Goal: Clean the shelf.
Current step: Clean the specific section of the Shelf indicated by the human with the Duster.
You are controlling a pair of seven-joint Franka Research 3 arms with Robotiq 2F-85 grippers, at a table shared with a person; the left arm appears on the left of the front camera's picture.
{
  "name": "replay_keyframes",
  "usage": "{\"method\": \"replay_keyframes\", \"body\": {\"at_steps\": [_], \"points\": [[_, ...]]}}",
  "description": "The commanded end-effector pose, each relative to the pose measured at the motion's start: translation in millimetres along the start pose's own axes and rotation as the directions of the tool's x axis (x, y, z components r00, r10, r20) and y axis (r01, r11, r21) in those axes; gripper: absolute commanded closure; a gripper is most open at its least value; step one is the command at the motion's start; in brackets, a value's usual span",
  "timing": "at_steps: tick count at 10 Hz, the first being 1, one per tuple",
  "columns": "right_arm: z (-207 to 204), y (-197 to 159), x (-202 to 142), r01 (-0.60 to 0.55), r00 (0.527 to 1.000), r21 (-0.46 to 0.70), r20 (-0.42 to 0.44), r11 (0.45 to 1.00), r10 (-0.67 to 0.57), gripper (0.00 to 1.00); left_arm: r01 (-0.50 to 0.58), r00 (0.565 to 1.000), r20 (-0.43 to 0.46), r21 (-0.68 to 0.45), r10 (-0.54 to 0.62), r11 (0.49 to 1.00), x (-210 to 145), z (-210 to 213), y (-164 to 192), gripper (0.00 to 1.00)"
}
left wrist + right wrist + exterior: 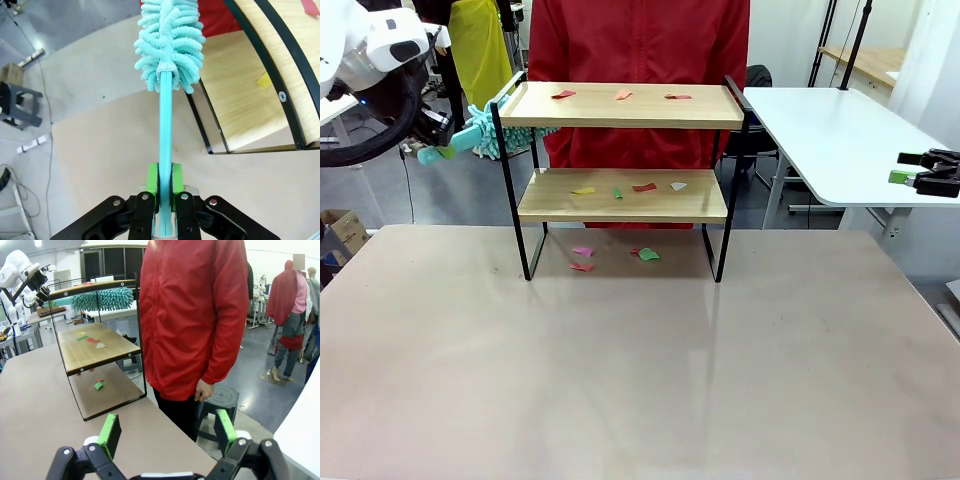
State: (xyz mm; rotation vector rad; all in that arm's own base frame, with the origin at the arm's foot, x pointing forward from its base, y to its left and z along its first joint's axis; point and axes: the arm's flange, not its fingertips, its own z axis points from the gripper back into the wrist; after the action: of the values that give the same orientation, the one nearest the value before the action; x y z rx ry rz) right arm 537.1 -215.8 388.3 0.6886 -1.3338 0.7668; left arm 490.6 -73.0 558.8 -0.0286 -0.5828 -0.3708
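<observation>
The shelf (620, 107) stands at the table's far middle, two wooden boards in a black frame. Small coloured paper scraps (622, 95) lie on its top board, on the lower board (630, 205) and on the table beneath. My left gripper (442, 140) hovers left of the shelf at top-board height, shut on the handle of a teal fluffy duster (490, 135) whose head reaches the shelf's left rail. In the left wrist view the gripper (165, 180) clamps the handle, the duster head (170, 45) beside the shelf (245, 100). My right gripper (167, 432) is open and holds nothing; the shelf (95, 345) stands ahead of it.
A person in a red jacket (640, 40) stands right behind the shelf. A white side table (820, 130) lies to the right, with my right gripper (912, 170) over it. A cardboard box (340, 230) sits on the floor at left, a black stool (220, 397) near the person.
</observation>
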Motion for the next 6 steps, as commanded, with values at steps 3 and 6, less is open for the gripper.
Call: {"method": "replay_keyframes", "body": {"at_steps": [3, 6], "points": [[-4, 3, 7, 0.013, 1.0, -0.013, -0.006, 1.0, -0.013, 0.0, 0.001, 1.0, 0.0, 0.0, -0.001, 1.0, 0, 0, 0, 0.87], [-4, 3, 7, 0.013, 1.0, -0.013, -0.006, 1.0, -0.013, 0.0, 0.103, 0.989, -0.125, 0.212, -0.078, 0.972, -11, 57, 45, 0.87]]}}
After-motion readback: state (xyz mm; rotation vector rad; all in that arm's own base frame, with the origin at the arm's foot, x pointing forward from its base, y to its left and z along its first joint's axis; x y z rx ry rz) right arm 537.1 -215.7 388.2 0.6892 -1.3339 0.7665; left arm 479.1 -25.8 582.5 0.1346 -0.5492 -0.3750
